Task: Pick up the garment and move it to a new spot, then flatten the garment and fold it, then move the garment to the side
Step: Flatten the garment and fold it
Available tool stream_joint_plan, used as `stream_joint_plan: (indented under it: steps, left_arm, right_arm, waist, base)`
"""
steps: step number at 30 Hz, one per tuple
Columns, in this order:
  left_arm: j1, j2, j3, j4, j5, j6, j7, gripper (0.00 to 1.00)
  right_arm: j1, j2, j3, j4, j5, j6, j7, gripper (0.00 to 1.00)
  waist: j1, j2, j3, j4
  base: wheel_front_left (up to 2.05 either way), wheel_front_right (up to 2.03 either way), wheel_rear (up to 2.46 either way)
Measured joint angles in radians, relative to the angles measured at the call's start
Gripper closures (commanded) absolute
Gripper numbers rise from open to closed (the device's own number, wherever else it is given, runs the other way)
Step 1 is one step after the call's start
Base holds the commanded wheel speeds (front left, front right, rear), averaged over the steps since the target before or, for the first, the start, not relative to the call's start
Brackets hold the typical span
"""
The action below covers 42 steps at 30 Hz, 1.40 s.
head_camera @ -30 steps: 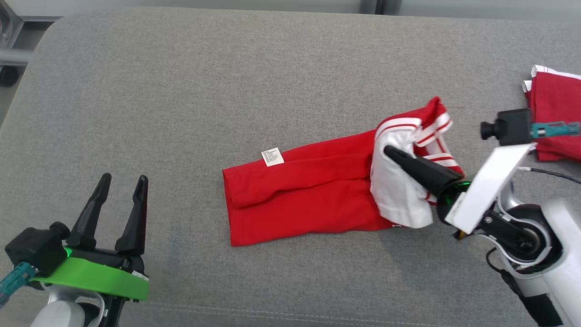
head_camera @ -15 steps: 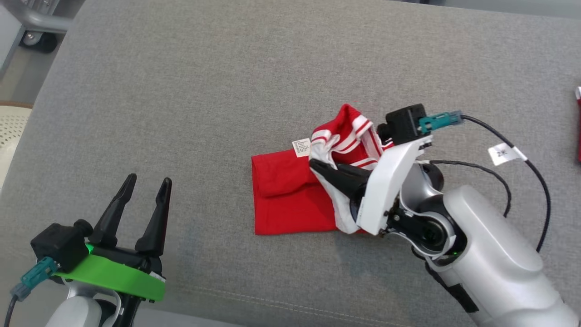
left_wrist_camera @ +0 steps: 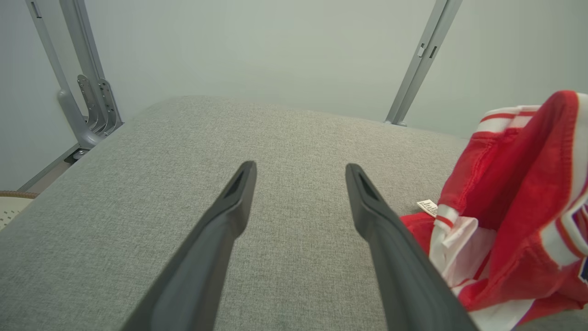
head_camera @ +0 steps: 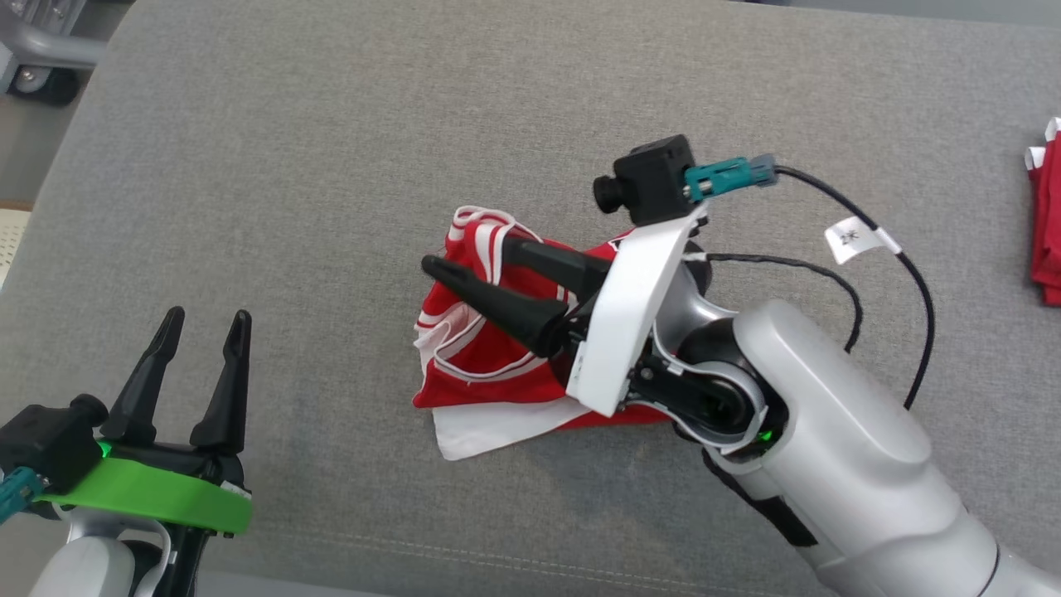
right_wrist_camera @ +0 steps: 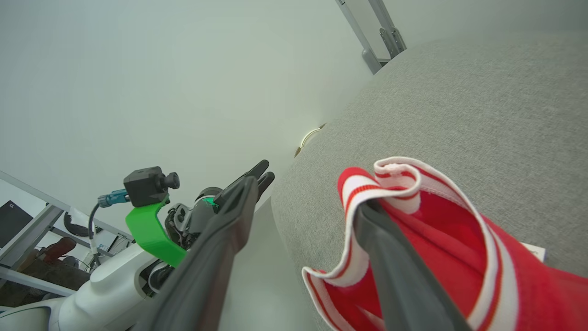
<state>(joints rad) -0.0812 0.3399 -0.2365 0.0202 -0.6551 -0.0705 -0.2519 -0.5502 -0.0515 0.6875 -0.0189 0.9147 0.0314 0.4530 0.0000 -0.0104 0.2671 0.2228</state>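
Observation:
The garment (head_camera: pixel 481 365) is red with white stripes and a white lining, and it lies doubled over in a loose heap mid-cushion. My right gripper (head_camera: pixel 466 253) hovers over it with its fingers spread open. A striped hem (right_wrist_camera: pixel 395 172) still hangs looped over one fingertip. In the right wrist view the garment (right_wrist_camera: pixel 441 239) bunches around the right-hand finger of the gripper (right_wrist_camera: pixel 308 195). My left gripper (head_camera: pixel 207 317) stands open at the lower left, well apart from the cloth. Its wrist view has the open gripper (left_wrist_camera: pixel 299 168) over bare cushion, with the garment (left_wrist_camera: pixel 514 220) at the right.
The grey fabric cushion (head_camera: pixel 331 166) carries everything. Another red and white garment (head_camera: pixel 1046 224) lies at the right edge. A black cable with a white tag (head_camera: pixel 854 238) arcs off my right wrist. Metal frame and a caster (head_camera: pixel 37 66) sit off the top-left corner.
My right gripper carried the striped end leftward over the red part, doubling the garment, then opened. The head camera shifted. The left gripper stayed open.

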Motion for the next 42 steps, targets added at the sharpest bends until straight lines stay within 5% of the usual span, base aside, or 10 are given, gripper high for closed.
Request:
stream_joint_plan:
  steps: [10, 15, 23, 33, 42]
  left_arm:
    - [0.005, -0.003, 0.021, -0.018, 0.0, 0.0, 0.0, 0.0]
    - [0.003, -0.015, 0.004, -0.014, 0.0, -0.001, 0.0, 0.0]
    - [0.001, -0.028, -0.013, 0.001, 0.005, -0.01, 0.0, 0.0]
    - [0.001, -0.044, 0.006, -0.015, 0.016, -0.01, 0.0, 0.0]
    - [0.003, -0.045, 0.027, -0.033, 0.021, -0.01, 0.0, 0.0]
  right_arm:
    - [0.071, -0.091, -0.101, 0.058, -0.011, -0.016, -0.058, 0.0]
    - [0.086, -0.073, -0.092, 0.084, -0.017, -0.013, -0.071, 0.0]
    - [0.086, -0.085, -0.12, 0.096, -0.024, -0.006, -0.12, 0.0]
    - [0.178, -0.237, -0.241, 0.156, -0.07, -0.056, -0.173, 0.0]
    - [0.272, -0.225, -0.266, 0.197, 0.003, -0.066, -0.188, 0.0]
  waist:
    - [0.0, 0.0, 0.014, -0.077]
    - [0.0, 0.0, 0.019, -0.095]
    - [0.0, 0.0, 0.009, -0.067]
    - [0.0, 0.0, -0.003, -0.029]
    - [0.0, 0.0, 0.02, 0.001]
  base:
    - [0.0, 0.0, 0.0]
    - [0.0, 0.0, 0.0]
    - [0.0, 0.0, 0.0]
    - [0.0, 0.0, 0.0]
    - [0.0, 0.0, 0.0]
